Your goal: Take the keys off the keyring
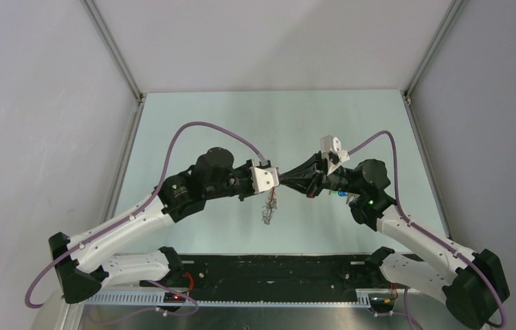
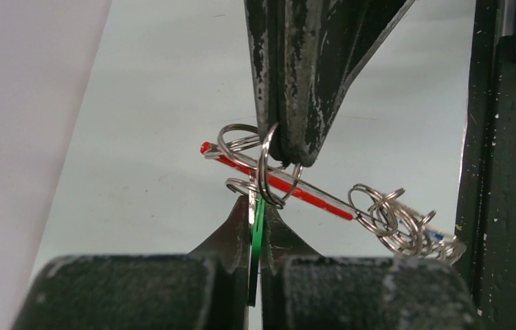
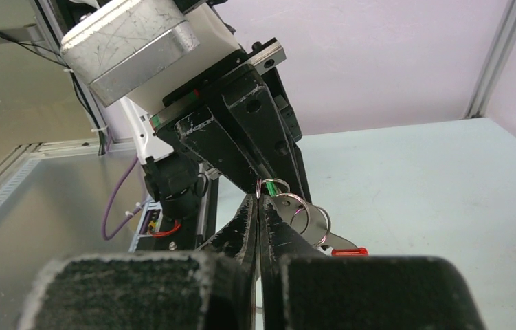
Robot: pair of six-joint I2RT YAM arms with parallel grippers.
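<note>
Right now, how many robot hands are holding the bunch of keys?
2. The left hand is shut on the green key. The right hand faces it tip to tip, shut on the keyring. Neither is hidden.

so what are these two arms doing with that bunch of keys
The two arms meet tip to tip above the table, with the bunch held between them. The left gripper is shut on the green key. The right gripper is pinched shut on one of the silver rings of the red keyring. A loose cluster of rings hangs off the far end. The green key is not yet free of the ring.
</note>
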